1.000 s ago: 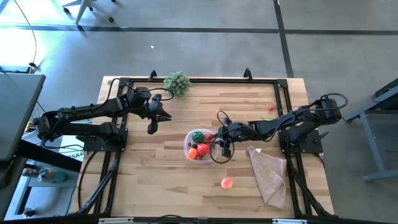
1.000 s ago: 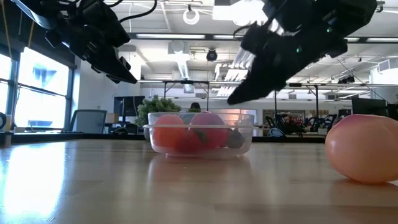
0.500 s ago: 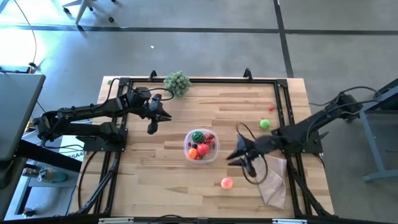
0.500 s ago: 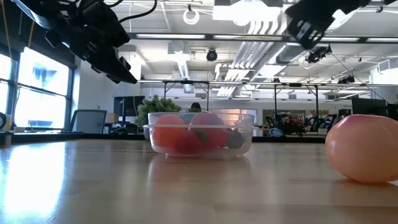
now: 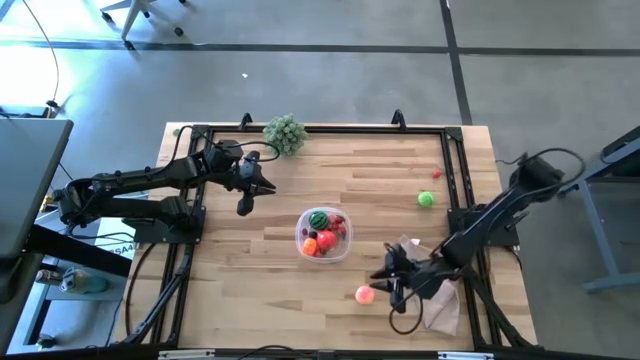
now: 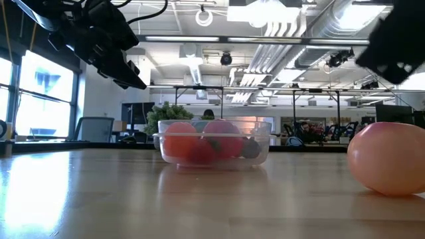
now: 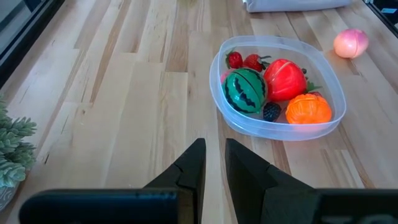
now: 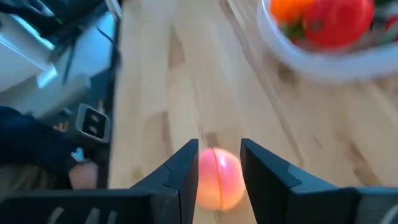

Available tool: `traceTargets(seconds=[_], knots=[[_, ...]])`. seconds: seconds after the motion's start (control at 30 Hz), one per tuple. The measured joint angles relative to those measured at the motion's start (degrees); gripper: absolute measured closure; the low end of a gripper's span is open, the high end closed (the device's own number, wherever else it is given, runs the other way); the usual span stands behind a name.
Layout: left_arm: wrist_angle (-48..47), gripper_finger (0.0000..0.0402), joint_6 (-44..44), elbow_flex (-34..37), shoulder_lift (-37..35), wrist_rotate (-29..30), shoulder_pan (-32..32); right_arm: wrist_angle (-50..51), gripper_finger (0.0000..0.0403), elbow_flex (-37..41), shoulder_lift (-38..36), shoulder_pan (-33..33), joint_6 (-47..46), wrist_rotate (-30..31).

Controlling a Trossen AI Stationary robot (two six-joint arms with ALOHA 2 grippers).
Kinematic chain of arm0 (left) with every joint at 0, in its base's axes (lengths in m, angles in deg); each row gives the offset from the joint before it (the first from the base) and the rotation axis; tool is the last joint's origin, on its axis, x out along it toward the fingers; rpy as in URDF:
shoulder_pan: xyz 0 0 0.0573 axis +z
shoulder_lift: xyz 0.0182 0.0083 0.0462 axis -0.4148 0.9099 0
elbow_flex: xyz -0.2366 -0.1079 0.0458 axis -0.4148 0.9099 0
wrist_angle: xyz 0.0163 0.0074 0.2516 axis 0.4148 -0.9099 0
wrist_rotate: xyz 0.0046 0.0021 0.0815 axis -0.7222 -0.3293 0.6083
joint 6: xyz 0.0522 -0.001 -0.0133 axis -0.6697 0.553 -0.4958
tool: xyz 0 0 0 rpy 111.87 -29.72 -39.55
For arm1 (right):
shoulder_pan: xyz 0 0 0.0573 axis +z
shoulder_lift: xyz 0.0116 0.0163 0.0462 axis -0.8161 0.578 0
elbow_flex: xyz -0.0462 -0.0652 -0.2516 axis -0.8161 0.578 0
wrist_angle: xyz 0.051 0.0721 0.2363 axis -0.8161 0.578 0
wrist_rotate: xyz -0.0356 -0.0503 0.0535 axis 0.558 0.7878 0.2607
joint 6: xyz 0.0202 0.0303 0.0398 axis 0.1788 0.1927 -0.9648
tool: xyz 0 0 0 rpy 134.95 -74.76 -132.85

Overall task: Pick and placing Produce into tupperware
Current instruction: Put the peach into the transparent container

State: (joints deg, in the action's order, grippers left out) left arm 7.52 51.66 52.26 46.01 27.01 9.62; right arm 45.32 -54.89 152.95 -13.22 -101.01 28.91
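Note:
The clear round tupperware [image 5: 322, 234] stands mid-table and holds a green striped melon [image 7: 244, 89], a red tomato [image 7: 285, 79], an orange piece [image 7: 307, 109] and small berries. A pink peach [image 5: 364, 294] lies on the wood toward the near edge. My right gripper [image 5: 380, 282] hovers open just right of it. In the right wrist view the peach [image 8: 219, 180] shows through the gap between the fingers, and the gripper [image 8: 219, 149] is not touching it. A green piece [image 5: 426, 199] and a small red one [image 5: 437, 174] lie at the far right. My left gripper [image 5: 245, 207] hangs shut and empty left of the tupperware.
A bushy grey-green plant clump [image 5: 284, 132] sits at the far edge. A tan cloth [image 5: 437, 290] lies near the right front, partly under my right arm. Black frame rails [image 5: 458, 190] run along the table's sides. Bare wood lies between the tupperware and the near edge.
My right gripper has swung from beside the tupperware's right rim toward the table's near edge and stands next to the peach, its wrist rolled. It carries nothing. The peach and the tupperware have stayed where they were.

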Motion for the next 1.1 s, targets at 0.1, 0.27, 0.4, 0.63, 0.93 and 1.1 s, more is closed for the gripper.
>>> traceTargets(seconds=[0.1, 0.27, 0.4, 0.63, 0.93, 1.1], knots=[[0.00, 0.0350, 0.00, 0.00, 0.00, -0.01, -0.01, 0.56, 0.0292, 0.00, 2.92, -0.11, -2.83, -1.00], [0.02, 0.0350, 0.01, 0.00, -0.01, 0.00, -0.01, 0.31, 0.0271, 0.02, 5.90, -0.21, -5.52, -2.47], [0.02, 0.0350, 0.01, 0.00, -0.01, -0.02, -0.01, 0.36, 0.0238, 0.02, 6.48, -0.09, -6.97, -4.06], [0.02, 0.0350, 0.01, 0.00, -0.02, -0.02, 0.00, -0.07, 0.0186, 0.02, 6.49, -0.04, -8.49, -4.63], [0.02, 0.0350, 0.01, 0.00, -0.02, 0.00, -0.02, -3.33, 0.0162, 0.02, 6.70, 2.49, -5.63, 2.62], [0.01, 0.0350, 0.01, 0.00, 0.00, 0.00, 0.00, -7.53, 0.0162, 0.02, 11.51, 3.17, -3.90, 4.06]])
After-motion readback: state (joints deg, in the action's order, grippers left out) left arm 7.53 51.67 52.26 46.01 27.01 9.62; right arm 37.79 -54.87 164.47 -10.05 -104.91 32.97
